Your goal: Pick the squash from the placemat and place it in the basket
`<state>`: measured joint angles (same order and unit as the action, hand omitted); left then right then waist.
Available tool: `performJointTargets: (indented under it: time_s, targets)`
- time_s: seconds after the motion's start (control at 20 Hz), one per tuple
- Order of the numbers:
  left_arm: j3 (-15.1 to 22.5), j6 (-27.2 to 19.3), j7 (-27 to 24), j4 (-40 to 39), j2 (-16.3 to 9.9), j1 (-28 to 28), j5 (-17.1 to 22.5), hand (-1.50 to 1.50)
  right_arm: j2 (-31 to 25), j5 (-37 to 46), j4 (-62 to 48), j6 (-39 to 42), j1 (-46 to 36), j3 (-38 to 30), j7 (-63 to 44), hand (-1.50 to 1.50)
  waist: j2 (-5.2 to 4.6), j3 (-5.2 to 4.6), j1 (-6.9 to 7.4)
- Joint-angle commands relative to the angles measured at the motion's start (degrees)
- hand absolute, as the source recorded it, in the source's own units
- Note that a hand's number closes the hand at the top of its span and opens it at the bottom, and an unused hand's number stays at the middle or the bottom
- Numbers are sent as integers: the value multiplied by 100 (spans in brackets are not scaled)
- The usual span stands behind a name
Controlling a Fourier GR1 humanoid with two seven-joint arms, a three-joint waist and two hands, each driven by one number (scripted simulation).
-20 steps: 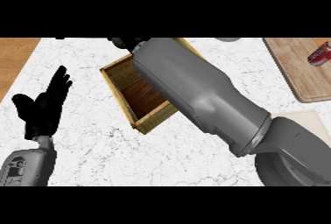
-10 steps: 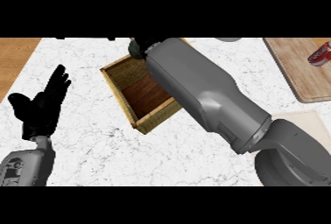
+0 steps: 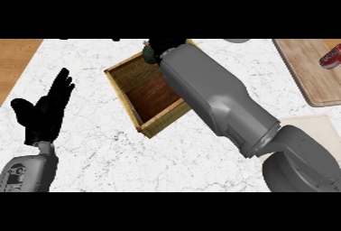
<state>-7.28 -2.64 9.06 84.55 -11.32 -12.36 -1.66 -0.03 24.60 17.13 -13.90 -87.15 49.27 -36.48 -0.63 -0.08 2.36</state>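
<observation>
My right forearm [image 3: 213, 94] stretches diagonally across the wooden basket [image 3: 125, 88], hiding its right side. At the top of the head view my right hand [image 3: 168, 44] hangs over the basket's far corner, curled round a dark green squash [image 3: 149, 54]; only a small part of it shows below the fingers. The basket's brown floor shows nothing lying on it where I can see it. A pale placemat [image 3: 318, 122] lies at the right, partly behind my elbow. My left hand [image 3: 45, 110] rests open at the left, fingers up.
A wooden cutting board [image 3: 307, 76] lies at the top right with a red can [image 3: 331, 57] on it. The white marble counter [image 3: 153, 158] runs toward me; a strip of wooden surface [image 3: 16, 58] shows at the far left.
My right hand has moved to the right along the top, from beyond the basket's left corner to over its far corner. The left hand has drifted slightly.
</observation>
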Motion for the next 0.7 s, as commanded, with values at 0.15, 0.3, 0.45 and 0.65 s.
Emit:
performJointTargets:
  time_s: [0.15, 0.3, 0.45, 0.65]
  targets:
    - [-1, -66, -6, 147, 23, 68, -56, 0, 3, 283, -326, 210, 2, -65, 197, 150, 21, 4, -39]
    - [95, -118, 416, 264, 63, -155, -85, 0, 3, 335, -497, 152, 83, -101, 258, 150, -1, 5, 0]
    - [0, -30, -24, -60, -4, -55, -102, 0, 3, 404, -235, 93, 337, -60, 149, 150, -7, 1, 14]
    - [143, -98, 96, 149, 138, 68, -160, 0, 3, 377, -162, 370, 388, -173, 163, 150, 7, 3, 31]
